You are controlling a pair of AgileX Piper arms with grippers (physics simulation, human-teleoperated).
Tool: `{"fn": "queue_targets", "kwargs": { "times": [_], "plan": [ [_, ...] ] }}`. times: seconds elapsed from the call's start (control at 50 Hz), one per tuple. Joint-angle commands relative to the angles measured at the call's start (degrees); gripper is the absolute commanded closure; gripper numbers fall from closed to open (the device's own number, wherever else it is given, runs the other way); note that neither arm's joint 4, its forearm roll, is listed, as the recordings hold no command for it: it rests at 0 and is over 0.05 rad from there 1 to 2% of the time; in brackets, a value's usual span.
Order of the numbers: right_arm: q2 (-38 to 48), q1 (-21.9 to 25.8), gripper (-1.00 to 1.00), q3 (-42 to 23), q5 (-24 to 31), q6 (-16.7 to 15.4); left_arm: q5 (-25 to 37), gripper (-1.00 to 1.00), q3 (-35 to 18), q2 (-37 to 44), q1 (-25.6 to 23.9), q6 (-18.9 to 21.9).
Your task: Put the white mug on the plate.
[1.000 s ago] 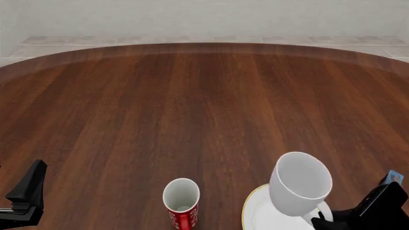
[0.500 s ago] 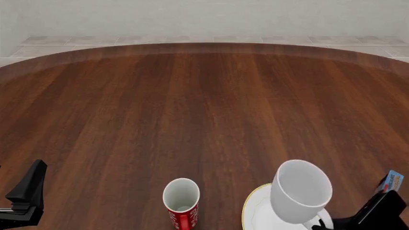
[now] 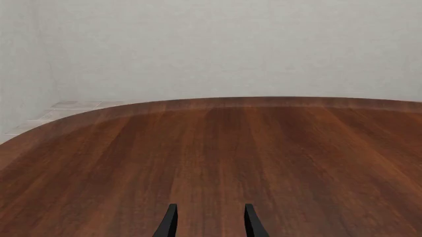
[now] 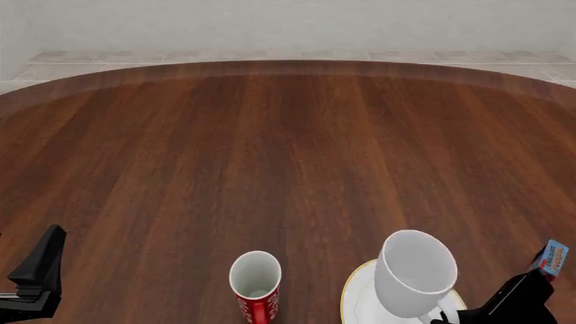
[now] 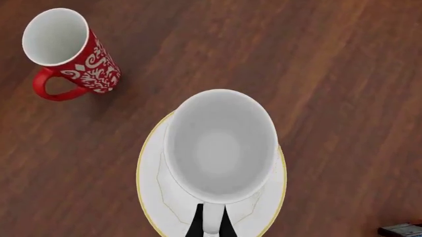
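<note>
Stood on a broad, dark reddish-brown wooden table (image 4: 270,155) with lengthwise grain and a curved far edge. Was backed by a plain, pale grey wall (image 4: 288,23), with a strip of beige stone floor tiles (image 4: 270,56) between the two. Was lit evenly, with only soft shadows.

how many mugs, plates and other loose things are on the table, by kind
mugs: 2, the plain white ceramic mug and the red ceramic mug with white pattern
plates: 1, the round white plate with gold-tan rim
small boxes: 1, a blue box at the right edge of the front view
total: 4
</note>
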Motion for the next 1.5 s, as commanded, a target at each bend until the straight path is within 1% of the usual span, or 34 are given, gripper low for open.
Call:
{"fn": "queue_targets", "kwargs": {
  "times": [0.02,0.2,0.48,0.54,0.56,0.76,0.98,1.02,1.18,1.28,1.34,1.48,1.5],
  "plan": [
    [3.5,0.7,1.0,1.4,-4.5,1.1,0.0,-1.0,0.0,0.0,0.0,0.0],
    [5.1,1.2,1.0,1.9,-6.2,1.5,0.0,-1.0,0.0,0.0,0.0,0.0],
    [4.3,0.9,1.0,1.8,-5.2,1.5,0.0,-1.0,0.0,0.0,0.0,0.0],
    [4.5,1.4,1.0,1.7,-5.1,2.0,0.0,-1.0,0.0,0.0,0.0,0.0],
    [4.2,1.3,-1.0,1.6,-4.8,1.8,0.0,-1.0,0.0,0.0,0.0,0.0],
    [3.8,1.2,-1.0,1.4,-4.3,1.7,0.0,-1.0,0.0,0.0,0.0,0.0],
    [1.3,0.9,-1.0,0.3,-1.2,1.3,0.0,-1.0,0.0,0.0,0.0,0.0],
    [-0.2,0.5,-1.0,-0.6,0.8,0.9,0.0,-1.0,0.0,0.0,0.0,0.0],
    [-3.9,0.0,-1.0,-2.8,5.8,-0.3,0.0,-1.0,0.0,0.0,0.0,0.0],
    [-7.2,-0.4,-1.0,-5.4,10.4,-0.9,0.0,-1.0,0.0,0.0,0.0,0.0],
    [-8.9,0.0,-1.0,-6.8,12.5,-0.7,0.0,-1.0,0.0,0.0,0.0,0.0],
    [-13.1,-0.1,-1.0,-10.1,18.0,-1.4,0.0,-1.0,0.0,0.0,0.0,0.0],
    [-13.1,-0.1,-1.0,-10.2,18.0,-1.4,0.0,-1.0,0.0,0.0,0.0,0.0]
  ]
}}
